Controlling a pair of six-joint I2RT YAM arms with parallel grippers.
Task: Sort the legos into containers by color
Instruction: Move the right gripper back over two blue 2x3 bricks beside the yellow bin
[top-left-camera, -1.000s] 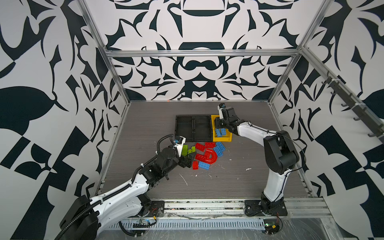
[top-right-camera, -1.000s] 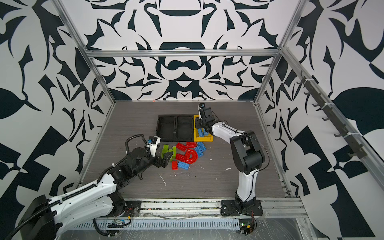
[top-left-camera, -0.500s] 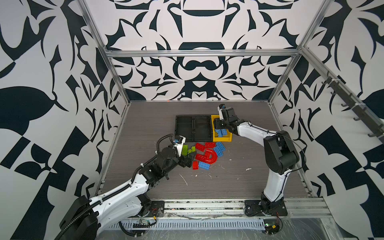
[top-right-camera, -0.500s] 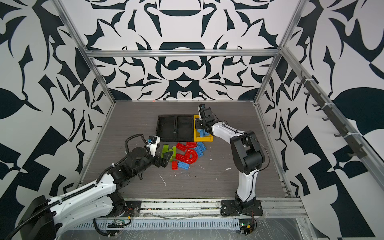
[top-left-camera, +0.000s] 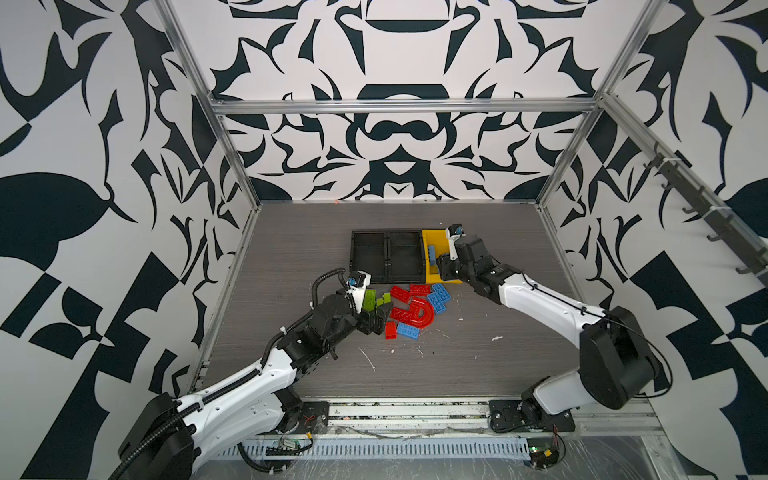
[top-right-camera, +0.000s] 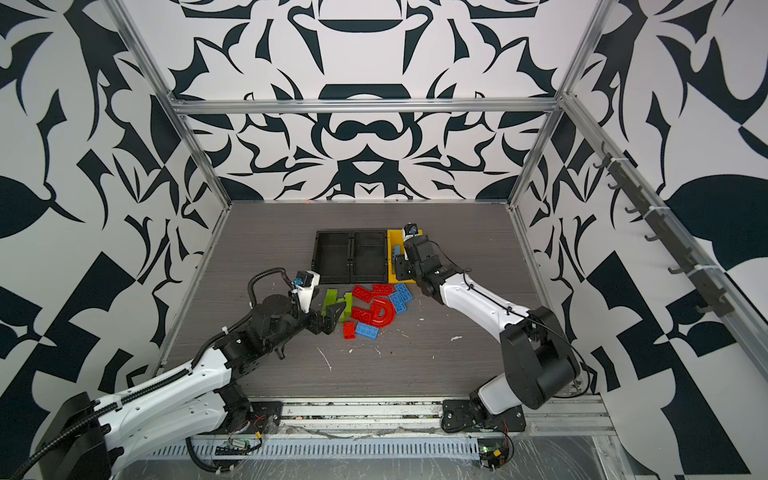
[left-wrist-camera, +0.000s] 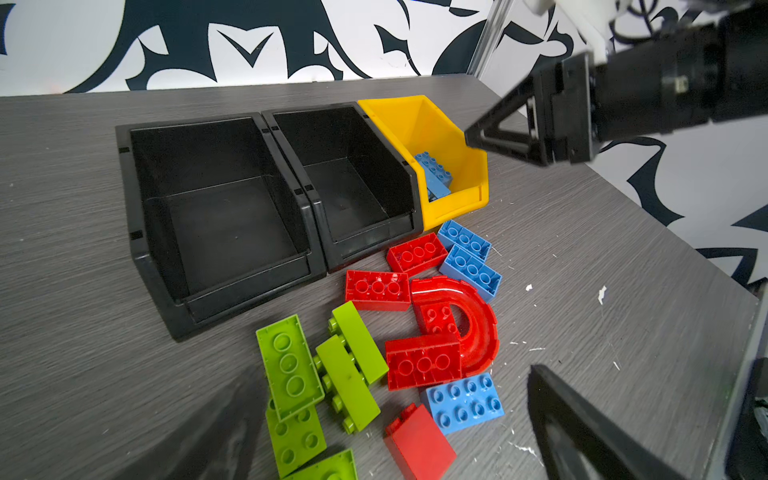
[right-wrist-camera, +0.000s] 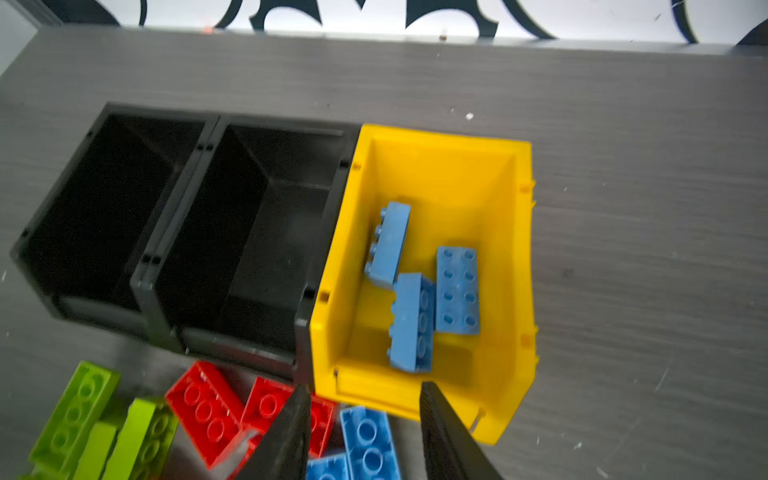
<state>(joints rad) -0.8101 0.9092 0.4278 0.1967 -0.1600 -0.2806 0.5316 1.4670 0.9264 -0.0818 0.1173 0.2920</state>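
Three light blue bricks lie in the yellow bin, set against the two joined black bins. Loose on the table just in front are a red arch piece, red and blue bricks, and lime green bricks. Right gripper hangs over the yellow bin's front lip, fingers apart, holding nothing. Left gripper is beside the green bricks, fingers spread wide.

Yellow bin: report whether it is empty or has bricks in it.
Not empty: the right wrist view shows three light blue bricks lying inside the yellow bin, none of another colour.
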